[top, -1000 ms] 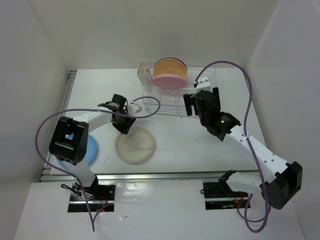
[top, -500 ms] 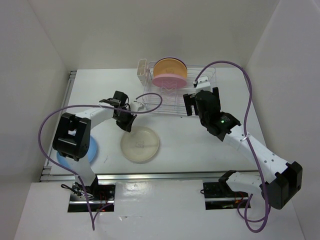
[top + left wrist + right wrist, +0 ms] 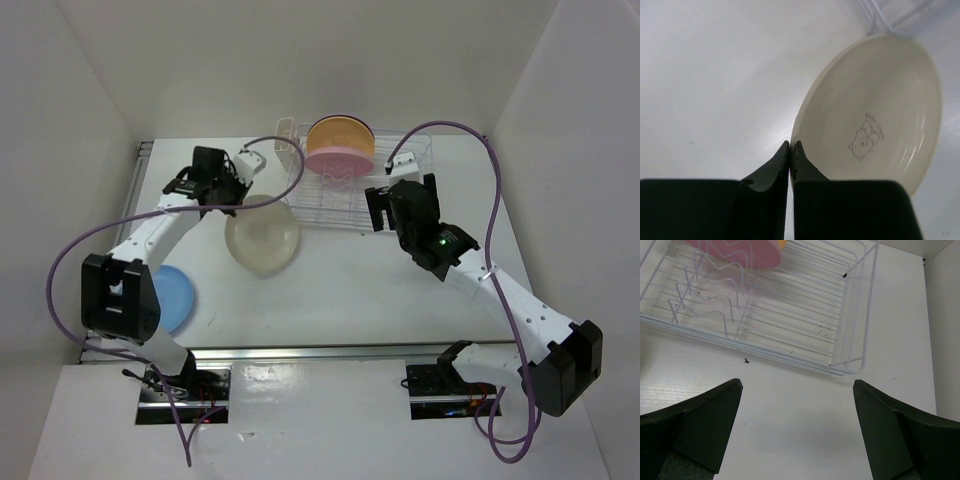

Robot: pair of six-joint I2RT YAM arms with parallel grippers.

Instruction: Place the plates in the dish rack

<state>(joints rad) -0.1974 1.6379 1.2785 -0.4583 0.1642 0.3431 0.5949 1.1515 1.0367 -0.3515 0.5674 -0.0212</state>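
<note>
**Left gripper** (image 3: 791, 148) is shown pressed shut on the rim of the cream plate (image 3: 880, 105), which is pinched at a narrow edge and held tilted just left of the dish rack (image 3: 345, 195). **Right gripper** (image 3: 797, 385) is seen spread wide and empty over the table (image 3: 350, 290), in front of the rack's right end. An orange plate (image 3: 340, 130) and a pink plate (image 3: 338, 160) are stood in the rack's far slots. A blue plate (image 3: 172, 297) is left flat, well off to the rack's near left. Slippage is the likely hazard. With so slim a rim grip, the cream plate may swing or be dropped, or its lower edge may be caught on the rack's wires during insertion.
</note>
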